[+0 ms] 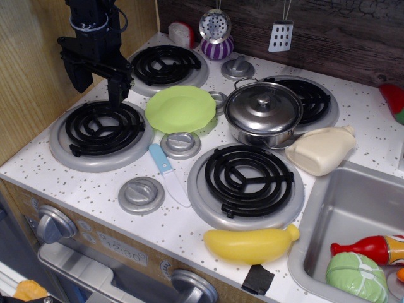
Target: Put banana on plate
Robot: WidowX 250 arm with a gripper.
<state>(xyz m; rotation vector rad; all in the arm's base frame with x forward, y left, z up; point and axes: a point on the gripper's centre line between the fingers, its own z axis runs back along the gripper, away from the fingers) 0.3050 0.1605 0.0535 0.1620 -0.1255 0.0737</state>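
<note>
The yellow banana lies on its side at the front edge of the stovetop, just below the front right burner, knob end to the right. The light-green plate sits in the middle of the stovetop, left of the steel pot. My black gripper hangs over the far edge of the front left burner, left of the plate and far from the banana. Its jaws stand apart and hold nothing.
A lidded steel pot stands right of the plate. A cream bottle lies by the sink, which holds a red bottle and a green toy. A toy knife and grey knob discs lie between the burners.
</note>
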